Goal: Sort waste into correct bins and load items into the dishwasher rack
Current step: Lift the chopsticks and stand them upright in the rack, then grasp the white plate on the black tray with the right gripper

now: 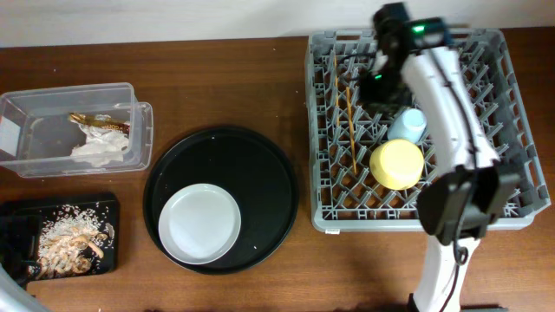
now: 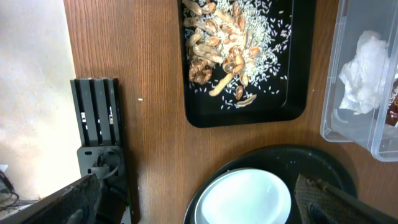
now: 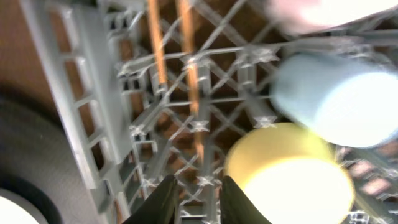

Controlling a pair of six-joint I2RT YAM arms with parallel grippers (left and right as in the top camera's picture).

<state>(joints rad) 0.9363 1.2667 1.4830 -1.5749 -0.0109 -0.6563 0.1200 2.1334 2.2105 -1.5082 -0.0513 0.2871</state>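
Observation:
The grey dishwasher rack point(image 1: 512, 104) holds the chopsticks point(image 1: 349, 121), the light blue cup point(image 1: 408, 126) and the yellow bowl point(image 1: 396, 163). My right gripper point(image 3: 200, 202) hangs over the rack, open a little and empty, beside the bowl point(image 3: 286, 174) and below the chopsticks point(image 3: 186, 68). A blurred pale pink shape point(image 3: 323, 12) sits at the top edge, next to the blue cup point(image 3: 336, 93). My left gripper point(image 2: 199, 211) is wide open far to the left of the white plate point(image 2: 245, 199). The plate point(image 1: 199, 223) lies on the round black tray point(image 1: 269, 173).
The clear tub point(image 1: 35, 130) at far left holds the napkin point(image 1: 100, 149) and wrapper point(image 1: 100, 120). The shallow black tray point(image 1: 108, 208) in front of it holds food scraps and rice point(image 2: 230, 43). A black stand point(image 2: 96, 124) sits at the table's front edge.

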